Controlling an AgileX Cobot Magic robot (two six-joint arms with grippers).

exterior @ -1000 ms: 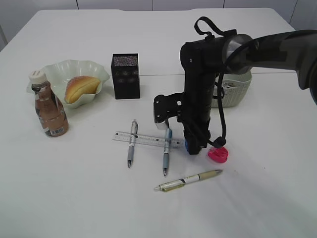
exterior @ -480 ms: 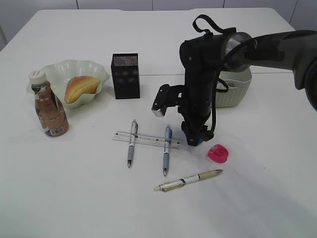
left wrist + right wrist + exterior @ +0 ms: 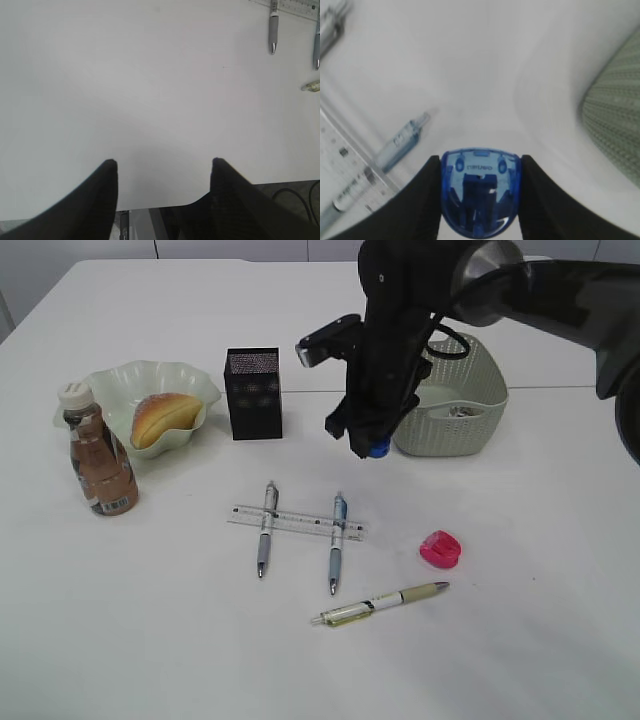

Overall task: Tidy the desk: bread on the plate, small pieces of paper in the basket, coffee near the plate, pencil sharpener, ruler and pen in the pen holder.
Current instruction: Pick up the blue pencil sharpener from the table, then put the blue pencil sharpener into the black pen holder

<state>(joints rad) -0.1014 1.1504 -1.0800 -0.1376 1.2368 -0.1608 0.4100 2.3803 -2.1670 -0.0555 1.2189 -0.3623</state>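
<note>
right gripper (image 3: 480, 200) clamped on blue pencil sharpener (image 3: 481, 190), raised between pen holder (image 3: 254, 393) and basket (image 3: 455, 400) | left gripper (image 3: 164, 172) jaws apart, empty, shown only in its wrist view | exterior: sharpener mostly hidden, a blue speck | basket contents blurred, probably paper scraps | ruler (image 3: 297, 523) across two pens

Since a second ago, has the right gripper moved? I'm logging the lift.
Yes. The right gripper, shut on the blue sharpener, has risen from beside the ruler and gone back toward the pen holder and basket.
</note>
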